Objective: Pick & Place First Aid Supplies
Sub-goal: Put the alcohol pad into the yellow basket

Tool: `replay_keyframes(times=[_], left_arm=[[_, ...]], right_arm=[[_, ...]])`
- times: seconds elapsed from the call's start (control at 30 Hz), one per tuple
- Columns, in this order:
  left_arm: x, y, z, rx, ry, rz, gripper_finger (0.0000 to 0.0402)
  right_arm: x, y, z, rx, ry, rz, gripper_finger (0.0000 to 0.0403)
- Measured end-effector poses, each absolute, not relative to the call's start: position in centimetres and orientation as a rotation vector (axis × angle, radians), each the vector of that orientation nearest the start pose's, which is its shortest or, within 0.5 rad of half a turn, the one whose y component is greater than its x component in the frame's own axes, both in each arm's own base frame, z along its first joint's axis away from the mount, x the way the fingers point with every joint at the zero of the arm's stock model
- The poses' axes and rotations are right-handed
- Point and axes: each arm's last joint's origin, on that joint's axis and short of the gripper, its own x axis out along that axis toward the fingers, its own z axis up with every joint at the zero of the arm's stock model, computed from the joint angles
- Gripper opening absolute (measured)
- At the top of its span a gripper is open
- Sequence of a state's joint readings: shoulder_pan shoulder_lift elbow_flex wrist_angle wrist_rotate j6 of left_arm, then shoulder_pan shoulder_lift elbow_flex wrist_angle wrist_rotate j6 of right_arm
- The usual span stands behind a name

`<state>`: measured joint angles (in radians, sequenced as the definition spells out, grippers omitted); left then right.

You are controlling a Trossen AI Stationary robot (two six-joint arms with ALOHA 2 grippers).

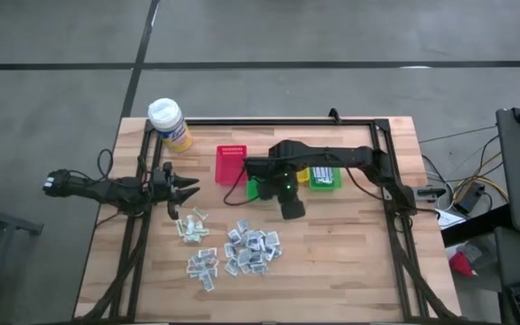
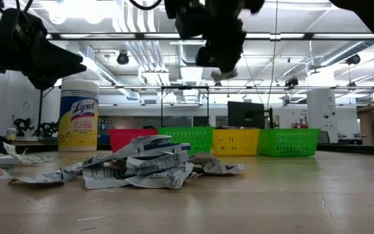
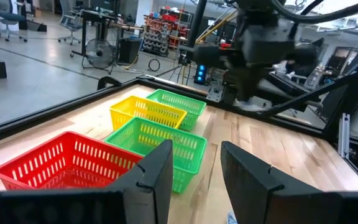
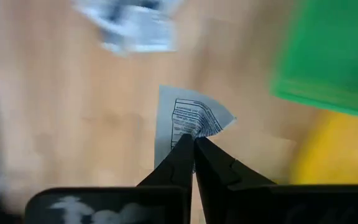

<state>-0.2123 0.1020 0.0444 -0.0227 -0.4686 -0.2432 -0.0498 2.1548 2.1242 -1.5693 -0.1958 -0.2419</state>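
the right gripper point(image 4: 193, 144) is closed tight on one white printed packet point(image 4: 185, 124), which is pinched by its lower edge and held in the air above the tabletop point(image 1: 350, 253). in the high view this gripper point(image 1: 292, 208) is seen near the middle of the tabletop, just on the near side of a green bin point(image 1: 258, 188), with the yellow bin point(image 1: 301, 175) and a second green bin point(image 1: 324, 177) to the right of that bin and a red bin point(image 1: 230, 163) to its left. some of the other first aid supplies point(image 1: 253, 249) are in the second green bin, and the rest are spread in a loose pile on the near half of the tabletop, with smaller clusters point(image 1: 191, 225) to the left of it. the left gripper point(image 1: 186, 190) is held at the left side of the tabletop, its jaws parted with nothing between them, pointed toward the bins. a yellow wipes canister point(image 1: 170, 124) with a white cap is stood at the far left corner.
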Motion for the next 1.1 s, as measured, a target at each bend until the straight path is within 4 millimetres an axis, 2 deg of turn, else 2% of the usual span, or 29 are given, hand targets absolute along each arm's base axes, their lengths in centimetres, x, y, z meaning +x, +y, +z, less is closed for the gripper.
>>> replay_keyframes(times=[0.17,0.33,0.83,0.97,1.1], left_arm=[[9.9,-0.8,16.9,-0.215,0.044,0.264,0.0131],[9.9,-0.8,16.9,-0.215,0.044,0.264,0.0131],[9.9,-0.8,16.9,-0.215,0.044,0.264,0.0131],[9.9,-0.8,16.9,-0.214,0.044,0.264,0.0131],[9.9,-0.8,16.9,-0.215,0.044,0.265,0.0131]], right_arm=[[40.8,-2.7,28.0,-0.225,1.601,0.161,0.0008],[40.7,-4.8,28.0,-0.349,1.626,0.105,0.0008],[38.9,-14.8,28.0,-0.287,1.592,0.057,0.0008],[38.7,-16.4,28.0,-0.267,1.547,0.03,0.0008],[38.7,-17.2,27.9,-0.263,1.53,0.017,0.0008]])
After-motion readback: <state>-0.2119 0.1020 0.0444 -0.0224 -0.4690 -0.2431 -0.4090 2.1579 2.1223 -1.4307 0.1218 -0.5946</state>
